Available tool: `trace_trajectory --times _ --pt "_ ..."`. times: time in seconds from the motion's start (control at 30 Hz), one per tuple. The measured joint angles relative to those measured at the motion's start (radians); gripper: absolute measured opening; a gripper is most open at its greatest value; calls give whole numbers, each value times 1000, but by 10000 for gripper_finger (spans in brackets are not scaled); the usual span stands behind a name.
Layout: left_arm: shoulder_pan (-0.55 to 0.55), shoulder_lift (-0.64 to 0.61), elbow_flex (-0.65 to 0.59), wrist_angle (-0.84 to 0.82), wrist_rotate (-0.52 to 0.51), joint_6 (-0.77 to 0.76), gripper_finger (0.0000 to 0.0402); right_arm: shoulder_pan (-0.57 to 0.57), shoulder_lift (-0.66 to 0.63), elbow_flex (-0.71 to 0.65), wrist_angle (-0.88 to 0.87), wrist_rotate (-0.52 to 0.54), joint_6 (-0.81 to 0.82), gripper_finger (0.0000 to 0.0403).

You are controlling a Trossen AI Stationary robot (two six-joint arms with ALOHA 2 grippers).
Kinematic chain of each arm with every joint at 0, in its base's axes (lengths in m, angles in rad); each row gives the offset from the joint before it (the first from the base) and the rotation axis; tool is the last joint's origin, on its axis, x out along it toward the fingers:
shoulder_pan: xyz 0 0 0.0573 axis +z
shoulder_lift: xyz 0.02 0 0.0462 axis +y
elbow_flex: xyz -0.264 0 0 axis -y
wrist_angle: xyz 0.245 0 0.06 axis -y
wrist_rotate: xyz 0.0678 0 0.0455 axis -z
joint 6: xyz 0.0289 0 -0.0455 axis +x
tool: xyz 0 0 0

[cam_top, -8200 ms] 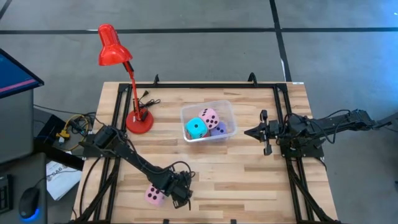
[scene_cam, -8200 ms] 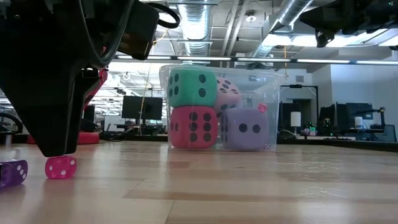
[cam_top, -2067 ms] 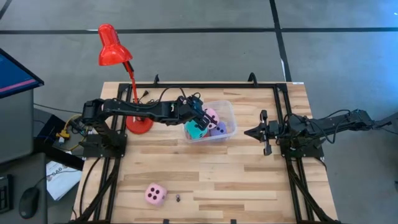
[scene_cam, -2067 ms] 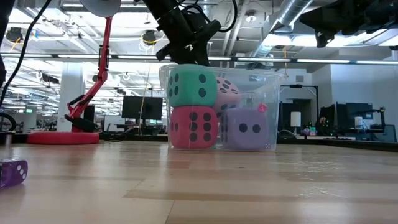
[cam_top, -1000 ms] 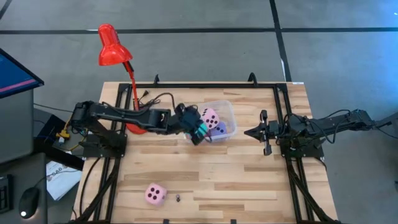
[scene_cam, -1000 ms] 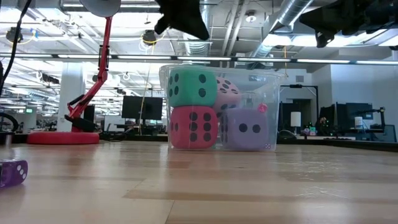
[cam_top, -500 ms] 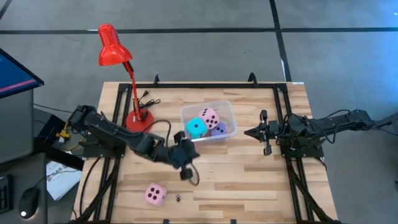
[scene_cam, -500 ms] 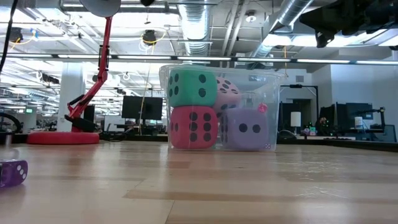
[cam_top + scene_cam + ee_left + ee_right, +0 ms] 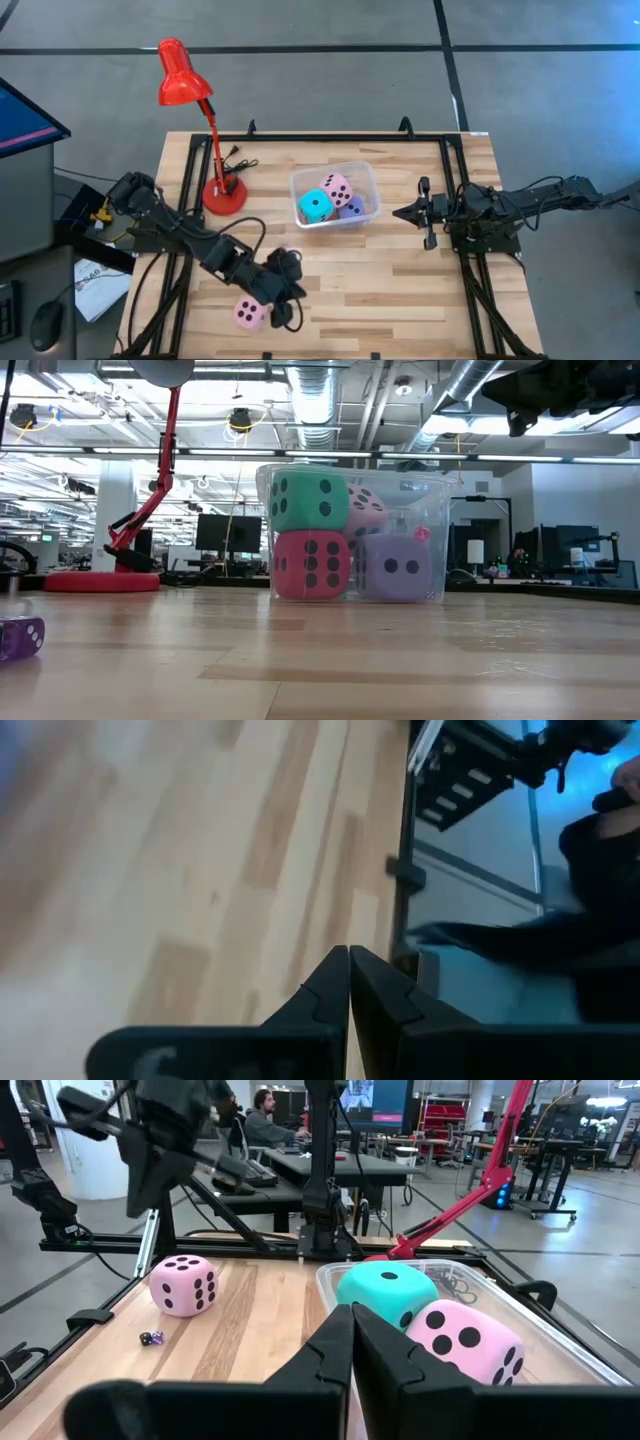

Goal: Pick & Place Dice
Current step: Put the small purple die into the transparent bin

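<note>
One pink die rests on its underside on the table near the front left; it also shows as the pink die in the right wrist view. My left gripper hangs shut above the table just right of it, with only bare wood under its fingertips. A clear bin holds the cyan die, a second pink die, the lavender die and the red die. My right gripper waits shut to the right of the bin.
A red desk lamp stands at the back left. A tiny purple die lies on the table close to the lone pink die. Black frame rails run along the table's sides. Bare wood lies between the bin and the near edge.
My left gripper has swung from over the bin's near left corner toward the table's near edge, turning as it went, and now hangs beside the lone pink die. The dice in the bin have kept their places.
</note>
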Motion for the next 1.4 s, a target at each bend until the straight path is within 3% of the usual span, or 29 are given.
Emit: trace_trajectory --times 0.13,0.27,0.63,0.93,1.13,1.4 --pt "-27 38 1 -96 23 -112 1 0 0 0 0 0 0 5" --pt "-53 89 0 -172 31 -117 1 0 0 0 -1 0 0 5" --pt "-47 187 0 -168 152 -110 1 0 0 -1 -3 0 0 5" --pt "-49 279 0 -136 213 -3 9 0 0 -1 -4 0 0 5" --pt "-49 306 0 -133 210 -2 43 0 0 -1 -4 0 0 5" --pt "-49 306 0 -131 188 -2 124 0 0 -1 -4 0 0 5"
